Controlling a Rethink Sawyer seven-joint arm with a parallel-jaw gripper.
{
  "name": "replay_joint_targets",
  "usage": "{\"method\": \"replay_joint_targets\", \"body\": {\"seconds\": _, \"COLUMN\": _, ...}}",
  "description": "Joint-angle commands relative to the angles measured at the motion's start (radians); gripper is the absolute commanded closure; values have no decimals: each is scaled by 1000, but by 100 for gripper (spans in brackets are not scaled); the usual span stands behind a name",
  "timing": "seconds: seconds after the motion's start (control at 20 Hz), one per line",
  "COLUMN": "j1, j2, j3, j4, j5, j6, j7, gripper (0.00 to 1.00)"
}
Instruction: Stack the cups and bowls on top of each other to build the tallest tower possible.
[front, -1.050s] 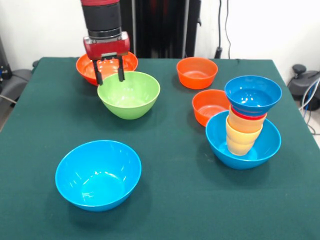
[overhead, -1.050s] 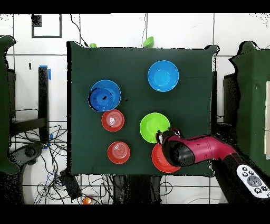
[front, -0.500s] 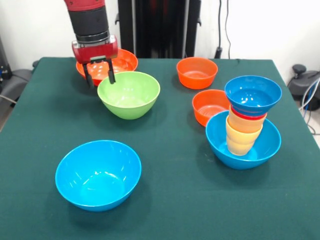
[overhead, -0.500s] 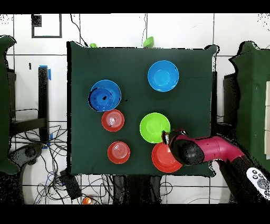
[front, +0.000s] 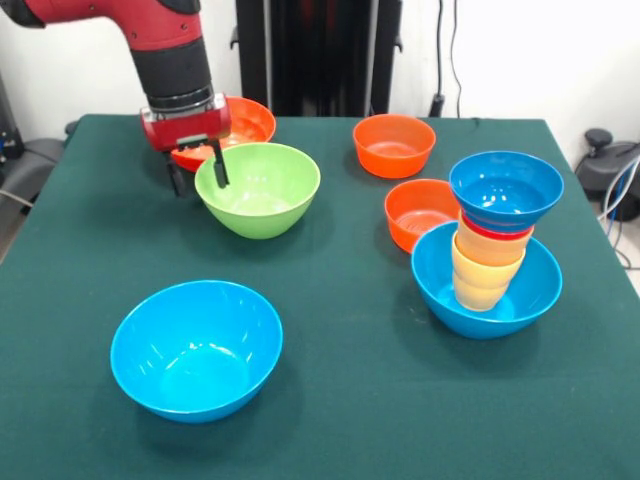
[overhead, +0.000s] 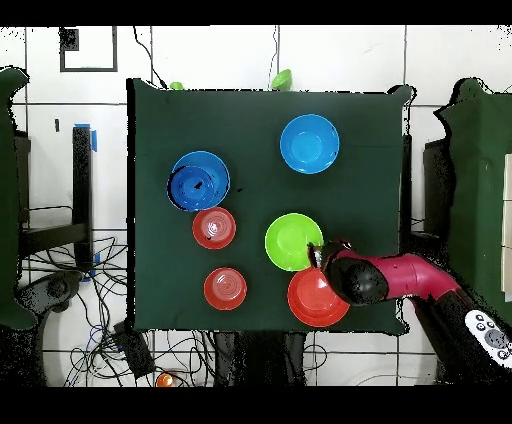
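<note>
Straddling the green bowl's (front: 258, 188) rim with spread, empty fingers (front: 217, 165), the gripper (front: 195, 170) hangs before the large orange bowl (front: 245, 119). The tower (front: 490, 245), capped by a dark-blue bowl (front: 505, 190), stands well apart across the green table (front: 350, 400).

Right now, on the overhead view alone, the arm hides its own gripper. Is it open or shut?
Observer: Open. The gripper hangs at the rim of the green bowl, one finger seemingly inside the rim, the other outside.
Operator: And what is under the small dark blue bowl?
Observer: It tops a column of nested cups, a red rim uppermost and yellow-orange ones below, standing in a large light-blue bowl.
</note>
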Motion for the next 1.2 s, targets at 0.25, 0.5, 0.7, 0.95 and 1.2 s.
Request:
{"method": "replay_joint_targets", "body": {"seconds": 0.25, "j1": 57, "j2": 121, "j3": 31, "j4": -112, "j5": -136, "j6": 82, "j7": -309, "gripper": 0}}
{"method": "replay_joint_targets", "body": {"seconds": 0.5, "j1": 60, "j2": 120, "j3": 24, "j4": -109, "j5": -158, "j6": 74, "j7": -295, "gripper": 0}}
{"method": "replay_joint_targets", "body": {"seconds": 0.7, "j1": 61, "j2": 121, "j3": 24, "j4": -109, "j5": -168, "j6": 68, "j7": -283, "gripper": 0}}
{"method": "replay_joint_targets", "body": {"seconds": 0.95, "j1": 69, "j2": 113, "j3": 9, "j4": -108, "j5": -164, "j6": 74, "j7": -242, "gripper": 100}}
{"method": "replay_joint_targets", "body": {"seconds": 1.2, "j1": 67, "j2": 109, "j3": 13, "j4": -103, "j5": -167, "j6": 71, "j7": -248, "gripper": 100}}
